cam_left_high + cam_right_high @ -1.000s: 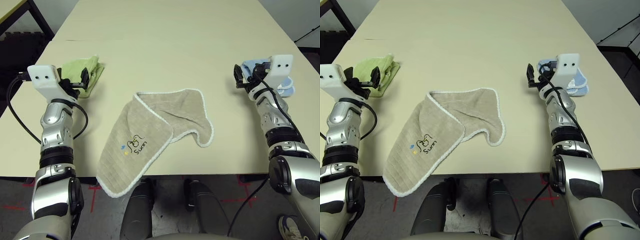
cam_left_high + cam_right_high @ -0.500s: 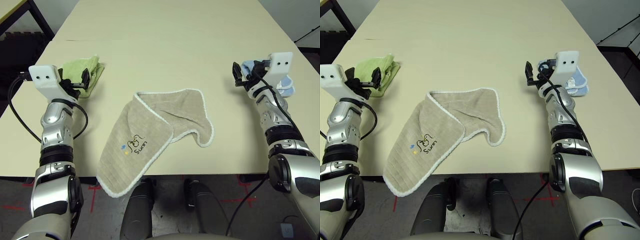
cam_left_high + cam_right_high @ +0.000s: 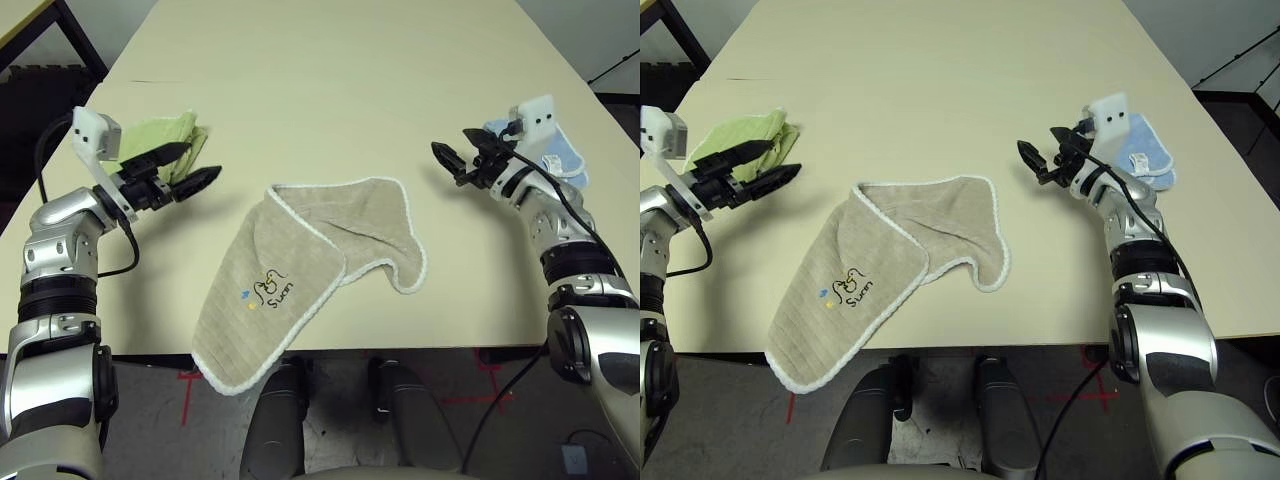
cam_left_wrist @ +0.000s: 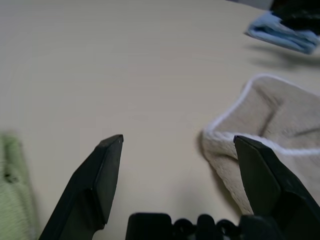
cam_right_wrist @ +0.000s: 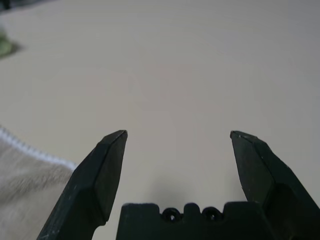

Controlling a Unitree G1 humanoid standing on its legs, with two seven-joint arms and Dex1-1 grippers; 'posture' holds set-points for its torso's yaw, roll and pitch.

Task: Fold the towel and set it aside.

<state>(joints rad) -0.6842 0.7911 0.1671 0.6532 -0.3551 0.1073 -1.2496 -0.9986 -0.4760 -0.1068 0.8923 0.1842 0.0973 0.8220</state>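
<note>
1. Hovering near the desk's left edge, the left gripper (image 3: 203, 178) has its fingers spread, grasping nothing.
2. Beige towel (image 3: 310, 270) lies rumpled at the desk's front edge, one corner hanging over; folding hasn't begun.
3. Right gripper (image 3: 447, 160) is spread and empty too, near the right edge.

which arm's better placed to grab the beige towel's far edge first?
Probably left. The left gripper is open and aims at the towel; its wrist view shows the far corner just beyond one finger. The right gripper, also open, hovers apart over bare table, its wrist view catching the towel at the side.
</note>
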